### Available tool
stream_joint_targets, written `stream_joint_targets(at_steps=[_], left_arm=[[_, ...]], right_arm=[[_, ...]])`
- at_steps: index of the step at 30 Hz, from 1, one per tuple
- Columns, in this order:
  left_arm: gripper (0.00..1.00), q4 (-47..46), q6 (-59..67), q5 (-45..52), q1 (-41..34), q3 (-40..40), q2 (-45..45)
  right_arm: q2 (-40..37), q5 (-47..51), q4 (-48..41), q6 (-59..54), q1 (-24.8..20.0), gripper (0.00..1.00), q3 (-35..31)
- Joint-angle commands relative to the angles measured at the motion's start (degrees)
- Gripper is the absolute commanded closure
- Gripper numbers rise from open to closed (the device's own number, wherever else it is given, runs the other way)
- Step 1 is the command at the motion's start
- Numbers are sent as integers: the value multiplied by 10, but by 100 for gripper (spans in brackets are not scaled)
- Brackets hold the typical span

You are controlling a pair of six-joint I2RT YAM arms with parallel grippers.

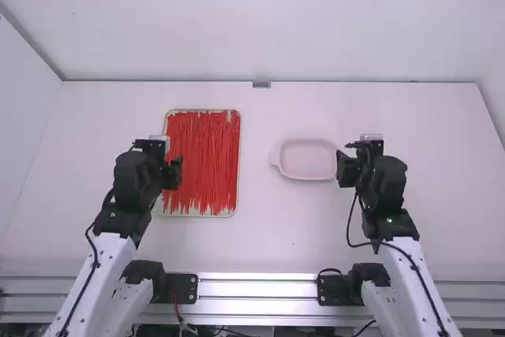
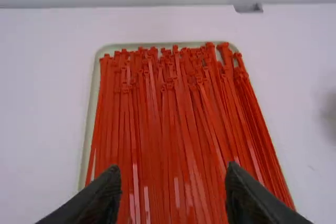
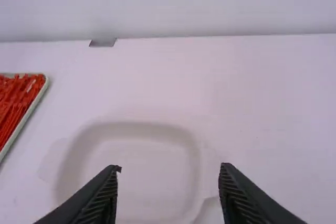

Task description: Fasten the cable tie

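A heap of thin red plastic cable ties [image 2: 178, 124] lies in a pale green rectangular tray [image 2: 89, 129] on the white bench [image 1: 316, 219]. The left gripper [image 2: 170, 174] hangs wide open and empty over the ties' near ends; the right gripper [image 3: 170, 171], equally open and empty, hangs by a shallow white oval dish [image 3: 142, 140]

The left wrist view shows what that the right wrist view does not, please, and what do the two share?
Left wrist view: most of the tray of red cable ties, with the open left pincer close to it. Right wrist view: most of the white dish, with the open right pincer near it. Shared: the white table, the grey bracket at its far edge, a tray corner with ties.
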Motion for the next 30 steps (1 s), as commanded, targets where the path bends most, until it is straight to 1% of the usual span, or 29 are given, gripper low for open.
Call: stream_joint_targets(at_steps=[1,3,4,7,9,10,15,20,26,30], left_arm=[[44,-8,-4,15,-6,40,42],[38,-22,-7,8,-7,71,91],[37,-25,-7,6,-7,77,100],[31,-40,-8,0,-9,114,158],[28,-44,-9,1,-9,128,180],[26,-49,-9,3,-10,144,205],[17,-58,-11,9,-11,193,282],[11,-62,-37,13,-12,233,342],[5,-69,-38,15,-13,265,393],[2,-61,-32,17,-14,279,415]], right_arm=[[42,-4,3,-1,10,44,41],[93,1,5,1,20,38,69],[102,1,5,1,22,37,74],[162,-7,8,3,32,31,107],[185,-6,10,4,36,28,119],[211,0,12,10,39,26,133],[291,-1,28,19,45,17,176],[354,-8,38,27,51,11,210],[406,-12,42,28,68,5,239],[428,-12,51,25,80,3,250]])
